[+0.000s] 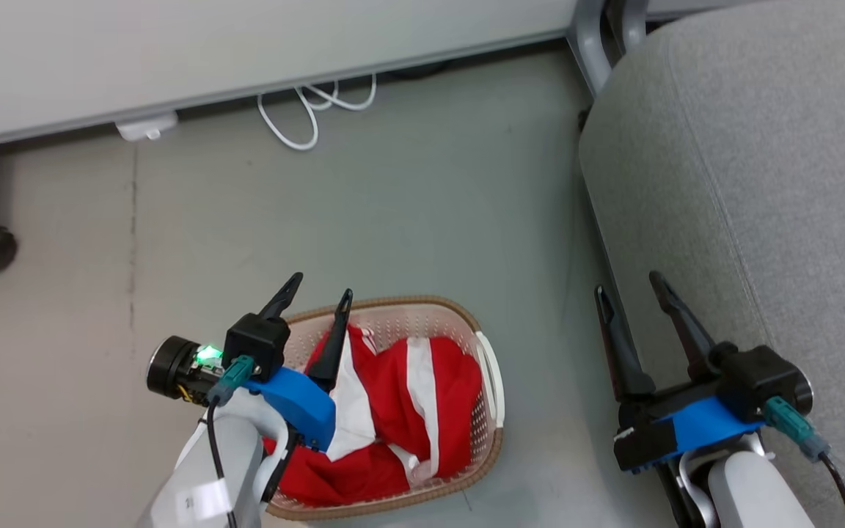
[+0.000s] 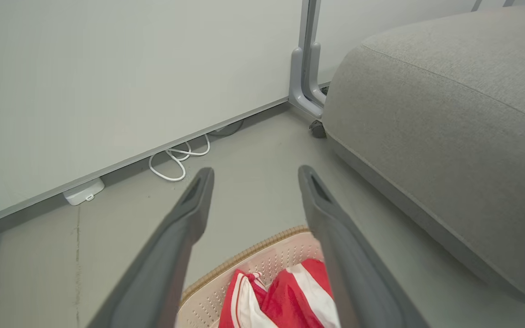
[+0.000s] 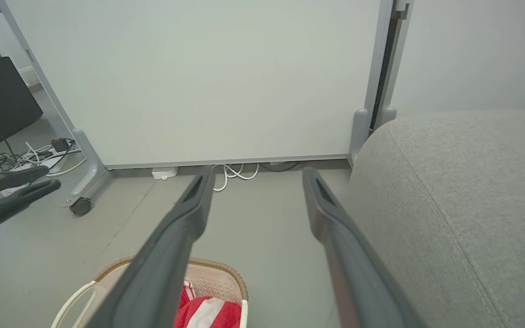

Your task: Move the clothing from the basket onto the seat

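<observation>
Left hand (image 1: 322,286), fingers apart above the basket (image 1: 408,299), should pinch a raised fold of the clothing (image 1: 437,389), judged light, limp and drapey.

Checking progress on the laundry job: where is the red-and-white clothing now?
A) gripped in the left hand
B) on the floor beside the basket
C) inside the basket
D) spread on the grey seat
C: the clothing lies bunched inside the basket, and the left hand above it is open, holding nothing.
</observation>
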Robot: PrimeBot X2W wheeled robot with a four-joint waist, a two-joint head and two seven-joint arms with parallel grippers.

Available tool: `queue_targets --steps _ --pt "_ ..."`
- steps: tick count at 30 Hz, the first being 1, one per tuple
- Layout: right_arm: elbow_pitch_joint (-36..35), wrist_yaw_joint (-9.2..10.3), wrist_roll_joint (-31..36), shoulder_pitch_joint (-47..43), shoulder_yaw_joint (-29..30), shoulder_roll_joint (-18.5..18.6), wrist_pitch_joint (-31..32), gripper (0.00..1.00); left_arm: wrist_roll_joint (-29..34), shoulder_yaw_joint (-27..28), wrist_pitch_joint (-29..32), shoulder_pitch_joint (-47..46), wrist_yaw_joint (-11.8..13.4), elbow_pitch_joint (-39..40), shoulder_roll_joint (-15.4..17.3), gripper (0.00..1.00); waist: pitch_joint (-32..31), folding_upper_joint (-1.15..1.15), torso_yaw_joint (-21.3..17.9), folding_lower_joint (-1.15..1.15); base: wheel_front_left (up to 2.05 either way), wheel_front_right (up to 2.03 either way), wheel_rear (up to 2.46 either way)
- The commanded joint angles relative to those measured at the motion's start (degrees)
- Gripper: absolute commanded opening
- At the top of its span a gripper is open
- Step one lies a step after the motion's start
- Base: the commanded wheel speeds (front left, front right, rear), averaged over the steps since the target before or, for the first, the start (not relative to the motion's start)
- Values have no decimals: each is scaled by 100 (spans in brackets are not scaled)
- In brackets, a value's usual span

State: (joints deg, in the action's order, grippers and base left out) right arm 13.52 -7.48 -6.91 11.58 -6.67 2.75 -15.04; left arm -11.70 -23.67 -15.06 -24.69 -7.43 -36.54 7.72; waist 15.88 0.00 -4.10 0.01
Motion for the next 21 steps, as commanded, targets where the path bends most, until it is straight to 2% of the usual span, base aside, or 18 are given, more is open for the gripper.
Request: queue_targets --steps 1,8,13,21 --pt "-58 -3 16 158 -4 24 -22 100 -92 -138 -16 -226 -6 -225 75 100 378 0 -170 -1 0 0 0" --pt "-177 -3 25 552 -36 22 -22 100 -524 -847 -17 -969 -6 -1350 176 100 1032 0 -296 -1 0 0 0" --pt "-233 -3 57 753 -26 22 -22 100 -923 -1368 15 -1428 -6 -2082 95 100 1418 0 -336 -1 0 0 0" --pt "-334 -3 66 1046 -7 23 -22 100 -1604 -1998 634 -2014 -6 -2813 79 100 2017 0 -415 -1 0 0 0"
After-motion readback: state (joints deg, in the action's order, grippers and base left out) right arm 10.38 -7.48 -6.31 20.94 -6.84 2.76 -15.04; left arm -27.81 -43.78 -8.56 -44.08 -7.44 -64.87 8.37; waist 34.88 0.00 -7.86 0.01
